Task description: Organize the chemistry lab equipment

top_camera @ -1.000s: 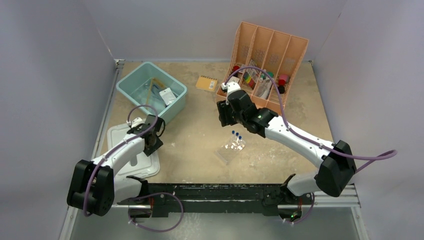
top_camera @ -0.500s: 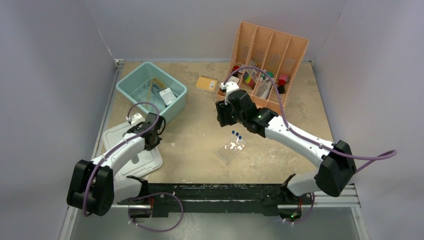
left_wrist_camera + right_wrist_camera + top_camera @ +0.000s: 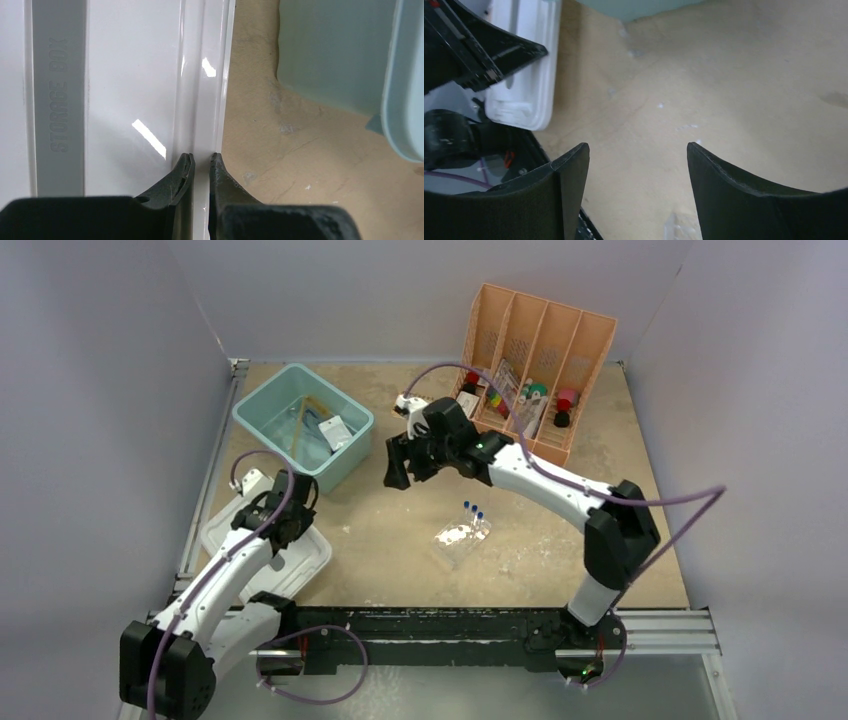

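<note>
White lid [image 3: 305, 562] has turned at near left, its rim clamped in your left gripper [image 3: 201, 159]. On the sandy tabletop [image 3: 400, 540] the clear tube rack [image 3: 462, 534] stays put. Your right gripper [image 3: 638, 145], fingers [image 3: 569, 190] spread, has swung toward the teal bin [image 3: 262, 398].

I see a tan table [image 3: 540, 540] carrying a teal bin [image 3: 352, 452], a white lid [image 3: 305, 560] and a peach divider [image 3: 592, 345]. A clear tube rack [image 3: 460, 536] stands mid-table.

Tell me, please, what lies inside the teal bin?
Inside the teal bin lie amber tubing, a small white packet and a bluish item; what is under them is covered.
</note>
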{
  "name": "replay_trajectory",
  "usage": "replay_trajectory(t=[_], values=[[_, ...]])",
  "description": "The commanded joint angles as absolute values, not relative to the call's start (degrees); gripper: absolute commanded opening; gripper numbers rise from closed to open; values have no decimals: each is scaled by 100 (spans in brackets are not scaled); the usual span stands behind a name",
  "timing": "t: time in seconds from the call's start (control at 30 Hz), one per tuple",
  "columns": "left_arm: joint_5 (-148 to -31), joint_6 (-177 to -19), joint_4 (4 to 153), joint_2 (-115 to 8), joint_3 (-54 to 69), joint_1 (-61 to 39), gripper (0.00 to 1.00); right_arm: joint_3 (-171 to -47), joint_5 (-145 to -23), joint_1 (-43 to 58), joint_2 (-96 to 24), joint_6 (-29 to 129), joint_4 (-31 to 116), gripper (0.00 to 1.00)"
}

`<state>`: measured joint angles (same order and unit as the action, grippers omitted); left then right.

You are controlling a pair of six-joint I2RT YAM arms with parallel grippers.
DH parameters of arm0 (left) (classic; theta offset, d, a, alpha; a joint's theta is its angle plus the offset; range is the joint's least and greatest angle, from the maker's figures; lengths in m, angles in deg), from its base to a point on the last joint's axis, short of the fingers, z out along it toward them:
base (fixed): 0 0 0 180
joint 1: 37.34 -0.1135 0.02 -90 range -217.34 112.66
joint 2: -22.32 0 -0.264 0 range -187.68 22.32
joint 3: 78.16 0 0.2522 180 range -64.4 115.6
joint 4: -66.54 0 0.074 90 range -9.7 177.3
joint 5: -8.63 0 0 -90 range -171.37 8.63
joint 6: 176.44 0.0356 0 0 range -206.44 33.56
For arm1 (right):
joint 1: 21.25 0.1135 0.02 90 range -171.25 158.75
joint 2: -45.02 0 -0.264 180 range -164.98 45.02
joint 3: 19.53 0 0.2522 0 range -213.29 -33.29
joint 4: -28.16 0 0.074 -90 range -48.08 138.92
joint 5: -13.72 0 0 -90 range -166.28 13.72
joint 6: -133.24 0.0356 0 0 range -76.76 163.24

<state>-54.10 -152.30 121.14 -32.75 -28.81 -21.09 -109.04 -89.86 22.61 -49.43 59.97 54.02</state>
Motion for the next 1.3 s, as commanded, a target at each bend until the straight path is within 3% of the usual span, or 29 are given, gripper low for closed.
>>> replay_trajectory(t=[0.0, 0.53, 0.73, 0.97, 1.13, 1.27], values=[[-5472, -15550, 12222, -2928, -2644, -2134, 0, -12003, -10380, 2284, -5702, 6386, 5464, 74], [-5274, -16028, 11738, -2236, -2126, -2143, 0, -13038, -11423, 3166, -6953, 7524, 4995, 77], [-5086, -15859, 12002, -2327, -1722, -2143, 0, -13360, -11370, 3254, -7302, 7947, 4927, 55], [-5127, -15811, 11974, -2193, -1767, -2143, 0, -13497, -11670, 3271, -7482, 8047, 4853, 48], [-5074, -15812, 11937, -2127, -1775, -2143, 0, -13460, -12368, 3271, -7484, 8444, 4259, 33], [-5026, -15736, 11922, -2183, -1635, -2143, 0, -13560, -12643, 3272, -7488, 8609, 4102, 35]])
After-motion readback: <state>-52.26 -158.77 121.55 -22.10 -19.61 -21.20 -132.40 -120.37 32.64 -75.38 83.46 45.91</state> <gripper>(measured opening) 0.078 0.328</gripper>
